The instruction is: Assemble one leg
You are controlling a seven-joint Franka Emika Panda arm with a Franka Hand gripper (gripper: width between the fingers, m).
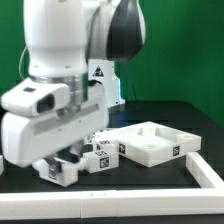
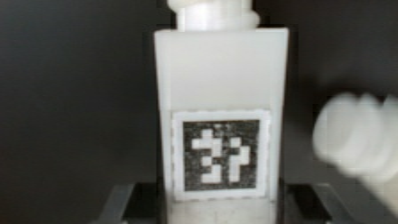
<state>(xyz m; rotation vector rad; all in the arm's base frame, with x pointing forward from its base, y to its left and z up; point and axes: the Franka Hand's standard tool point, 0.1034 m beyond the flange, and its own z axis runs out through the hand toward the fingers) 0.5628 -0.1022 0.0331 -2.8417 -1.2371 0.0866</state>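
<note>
In the wrist view a leg [image 2: 222,90] fills the middle: a white rectangular block with a black-and-white tag on its face and a white threaded stub [image 2: 217,12] at its far end. My gripper [image 2: 221,203] has a dark finger against each side of the leg's near end and is shut on it. In the exterior view the gripper [image 1: 62,170] is low over the black table at the left, with the white leg [image 1: 65,173] between the fingers. A finger hides a little of it.
More tagged legs [image 1: 102,152] lie just to the exterior view's right of the gripper; the blurred screw end of one [image 2: 363,135] shows in the wrist view. The large flat white square piece with a raised rim [image 1: 150,140] lies beyond them. A white rail [image 1: 205,178] runs along the front right.
</note>
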